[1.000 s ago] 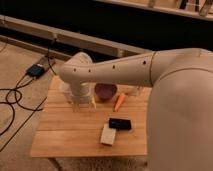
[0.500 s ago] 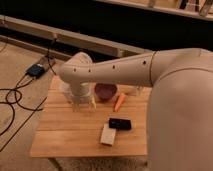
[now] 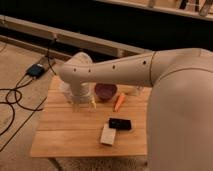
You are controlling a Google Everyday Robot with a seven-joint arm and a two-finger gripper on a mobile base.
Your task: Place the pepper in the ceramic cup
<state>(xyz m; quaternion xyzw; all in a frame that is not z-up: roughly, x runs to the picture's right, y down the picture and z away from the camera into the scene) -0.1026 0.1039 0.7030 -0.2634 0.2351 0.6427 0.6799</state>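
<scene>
The orange pepper (image 3: 119,102) lies on the wooden table (image 3: 65,135), just right of a dark purple bowl. A small pale ceramic cup (image 3: 134,92) peeks out from under my arm, right of the pepper's top; most of it is hidden. My gripper (image 3: 84,105) points down at the table's left part, left of the bowl and about a hand's width from the pepper. Its fingers stand apart with nothing between them, so it is open.
The dark purple bowl (image 3: 105,91) stands mid-table at the back. A black rectangular device (image 3: 120,124) and a pale flat block (image 3: 107,135) lie toward the front. Cables and a small black box (image 3: 36,70) are on the floor at left.
</scene>
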